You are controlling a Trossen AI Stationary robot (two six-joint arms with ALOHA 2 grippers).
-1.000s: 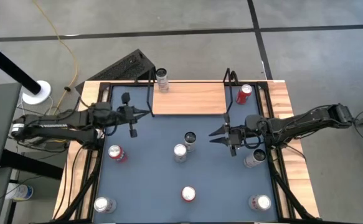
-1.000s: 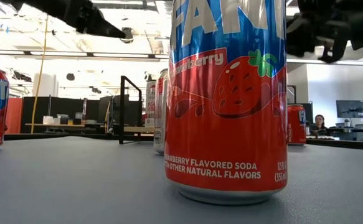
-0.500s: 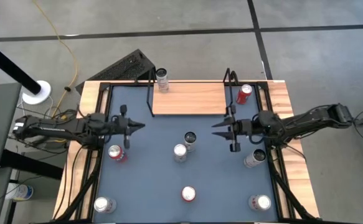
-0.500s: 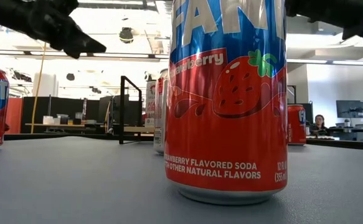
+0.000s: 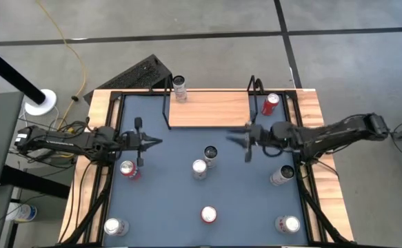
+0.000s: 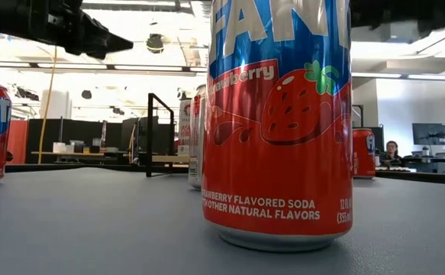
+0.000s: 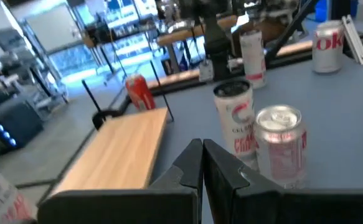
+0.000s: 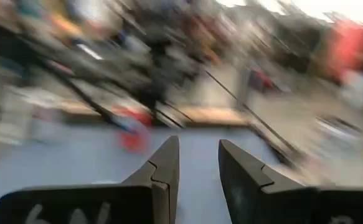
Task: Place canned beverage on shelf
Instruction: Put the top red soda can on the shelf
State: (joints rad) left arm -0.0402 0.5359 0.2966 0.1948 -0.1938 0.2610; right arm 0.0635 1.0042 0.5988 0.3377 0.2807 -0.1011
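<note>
The shelf [image 5: 209, 110], a light-wood board on a black wire frame, stands at the table's far middle. A silver can [image 5: 180, 88] stands at its far left corner and a red can [image 5: 271, 103] just right of the shelf. Two silver cans [image 5: 210, 153] [image 5: 199, 167] stand upright on the grey mat in front of the shelf. My left gripper [image 5: 158, 142] [image 7: 202, 158] hovers shut, pointing level toward these cans from the left. My right gripper [image 5: 232, 138] [image 8: 198, 165] hovers open and holds nothing, right of them, near the shelf's front right corner.
More upright cans stand on the mat: a red one [image 5: 129, 169] under my left arm, one [image 5: 281, 175] under my right arm, and three along the near edge [image 5: 115, 226] [image 5: 207, 215] [image 5: 287, 224]. A red strawberry soda can [image 6: 279, 122] fills the low view.
My left gripper has drawn back from the shelf's left front corner toward the table's near left and sunk a little, staying shut. My right gripper has risen, moved toward the far edge and the shelf, and rolled about its own axis; its gap looks unchanged.
</note>
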